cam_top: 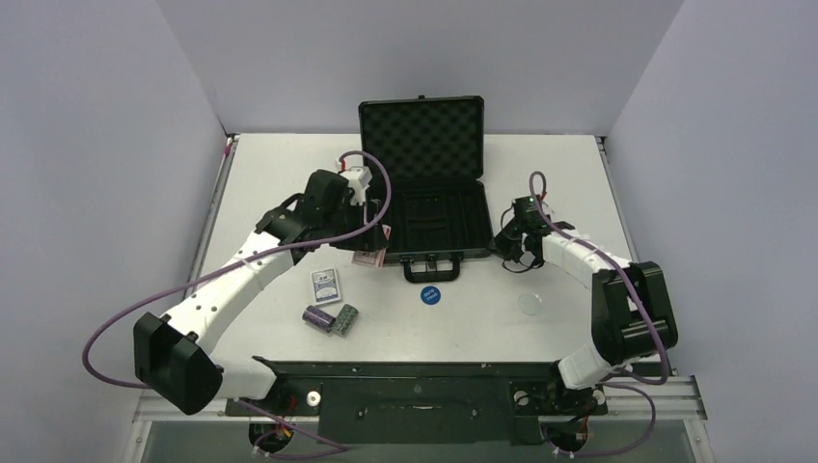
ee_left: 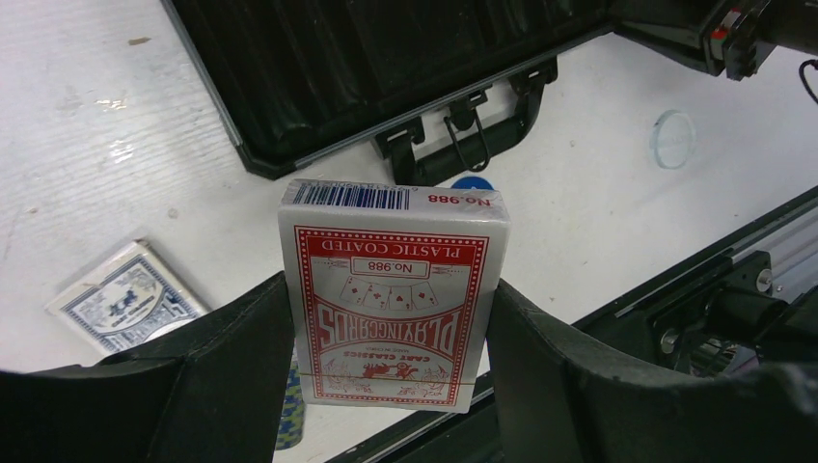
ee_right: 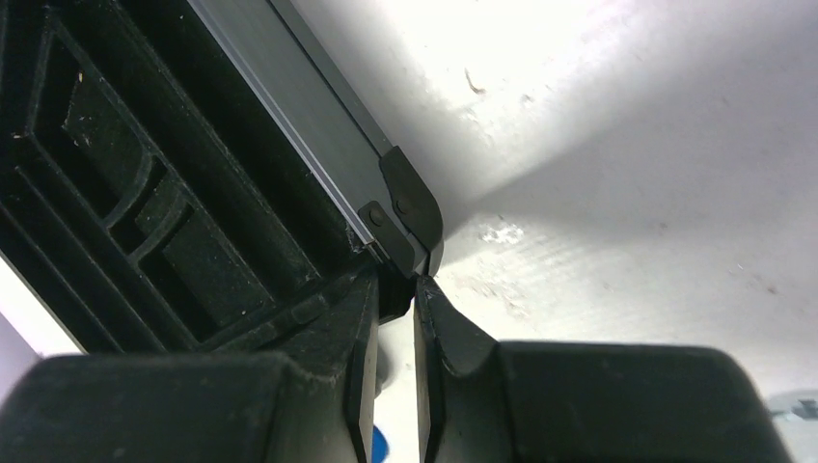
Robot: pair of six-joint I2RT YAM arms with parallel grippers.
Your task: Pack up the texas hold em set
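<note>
Closest to my left wrist camera is the red, plastic-wrapped pack of playing cards [ee_left: 391, 299], clamped upright between the two black fingers of the left gripper [ee_left: 391, 294], with its barcode end toward the lens. From above, that pack hangs just off the front left corner of the small black hard case [cam_top: 444, 222]. The case lies open mid-table, its egg-crate foam lid [cam_top: 422, 138] standing upright and its handle [cam_top: 431, 267] toward me.

Only the overhead view shows the two purple-and-green chip stacks [cam_top: 331, 317] lying side by side on the white table [cam_top: 579, 193] and all of the flat blue disc [cam_top: 430, 295]. The blue-backed card pack [ee_left: 125, 304] and the clear disc [ee_left: 672, 138] show in both views.

The right gripper [ee_right: 397, 289] has its jaws almost together, with the tips at the case's front right corner. I cannot tell whether they pinch it. The moulded compartments are too dark to read.
</note>
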